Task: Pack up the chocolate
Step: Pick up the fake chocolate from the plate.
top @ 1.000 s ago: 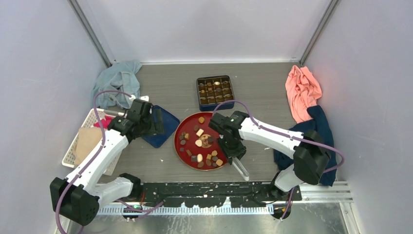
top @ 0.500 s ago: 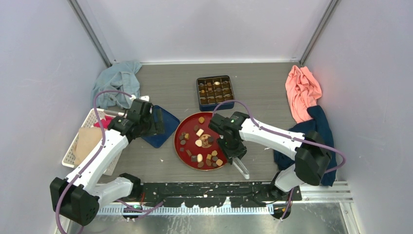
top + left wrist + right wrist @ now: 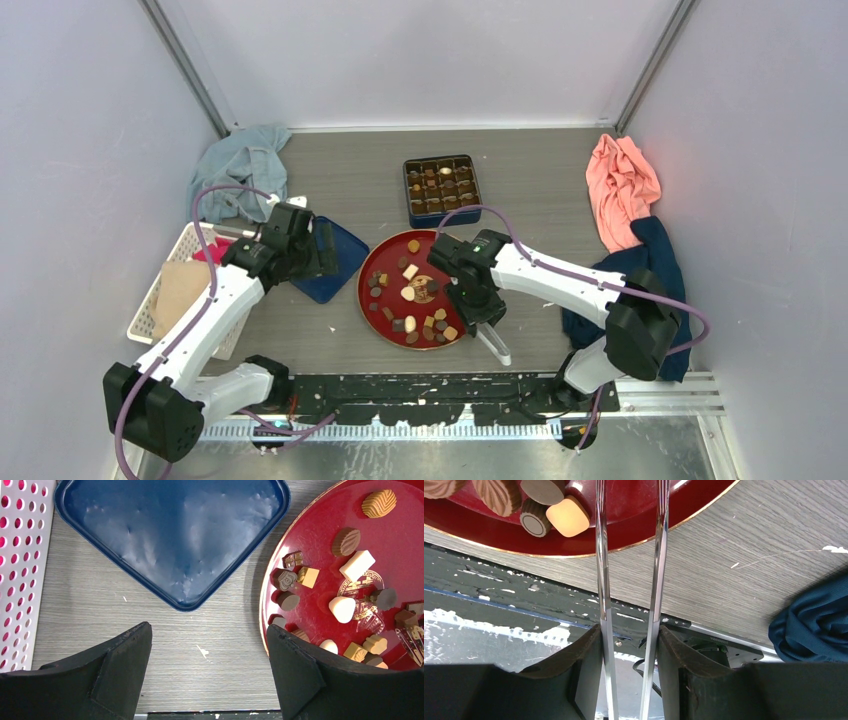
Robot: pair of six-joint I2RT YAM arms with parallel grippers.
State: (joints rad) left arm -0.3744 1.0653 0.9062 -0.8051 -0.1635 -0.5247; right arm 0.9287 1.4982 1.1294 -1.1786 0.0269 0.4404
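Several small chocolates, brown, tan and cream, lie loose on the red plate. A dark blue box behind the plate holds more pieces in its compartments. My right gripper is shut on metal tongs at the plate's near right edge. In the right wrist view the tongs run up over the plate, their tips out of frame, beside chocolates. My left gripper is open and empty above the blue lid, left of the plate.
A white perforated basket stands at the left. A grey-blue cloth lies at the back left, a pink cloth and a dark blue cloth at the right. The black base rail runs along the near edge.
My right gripper with the tongs has stayed in place. The left arm has not moved.
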